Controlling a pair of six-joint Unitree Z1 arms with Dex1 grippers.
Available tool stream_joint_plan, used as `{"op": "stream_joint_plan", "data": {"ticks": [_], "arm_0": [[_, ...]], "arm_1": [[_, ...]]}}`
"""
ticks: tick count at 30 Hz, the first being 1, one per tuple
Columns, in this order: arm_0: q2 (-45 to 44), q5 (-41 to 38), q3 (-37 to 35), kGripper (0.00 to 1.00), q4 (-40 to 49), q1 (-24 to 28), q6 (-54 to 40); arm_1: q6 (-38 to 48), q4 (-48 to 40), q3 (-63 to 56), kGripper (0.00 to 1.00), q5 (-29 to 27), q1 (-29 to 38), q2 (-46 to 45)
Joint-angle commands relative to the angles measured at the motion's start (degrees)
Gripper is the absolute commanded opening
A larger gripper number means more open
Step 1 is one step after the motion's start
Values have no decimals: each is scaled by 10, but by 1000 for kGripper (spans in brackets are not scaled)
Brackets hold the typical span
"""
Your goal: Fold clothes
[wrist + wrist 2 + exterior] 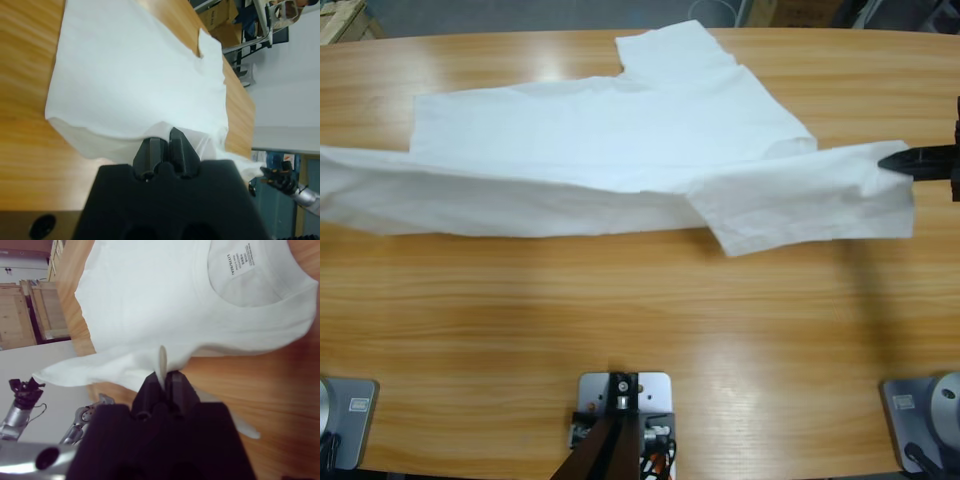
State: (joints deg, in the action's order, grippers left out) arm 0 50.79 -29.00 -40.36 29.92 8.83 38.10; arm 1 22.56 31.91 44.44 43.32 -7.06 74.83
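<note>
The white T-shirt (620,140) lies spread across the far half of the table, one sleeve (670,45) pointing to the far edge. Its near long edge is lifted and stretched as a band from the left picture edge to the right. My right gripper (898,160) comes in from the right edge, shut on the shirt's end; in the right wrist view my right gripper (162,377) pinches cloth below the round neck and its label (239,262). My left gripper (165,137) is shut on the shirt's (135,75) hem edge; it is outside the high view.
Bare wooden table (640,320) fills the near half. In the left wrist view, cardboard boxes (220,17) stand beyond the table's far end and the other arm's gripper (280,175) shows at lower right. A wooden crate (25,315) stands off the table.
</note>
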Motion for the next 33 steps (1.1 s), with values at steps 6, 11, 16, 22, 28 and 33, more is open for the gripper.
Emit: {"op": "stream_joint_plan", "data": {"ticks": [6, 11, 16, 22, 28, 33], "arm_0": [[-138, 17, 67, 0, 88, -17, 44], [-158, 20, 69, 0, 120, -18, 45], [-169, 21, 68, 0, 144, -18, 53], [-213, 25, 75, 0, 201, -28, 57], [-257, 60, 102, 0, 217, -80, 93], [-189, 72, 100, 0, 209, -81, 91]], "arm_1": [[-23, 33, 23, 0, -15, -7, 31], [-23, 34, 24, 0, -16, -7, 31], [-23, 34, 27, 0, -16, -7, 35], [-25, 35, 26, 0, -17, -7, 36], [-29, 37, 13, 0, -18, -7, 26], [-30, 39, -14, 0, -18, -7, 15]]}}
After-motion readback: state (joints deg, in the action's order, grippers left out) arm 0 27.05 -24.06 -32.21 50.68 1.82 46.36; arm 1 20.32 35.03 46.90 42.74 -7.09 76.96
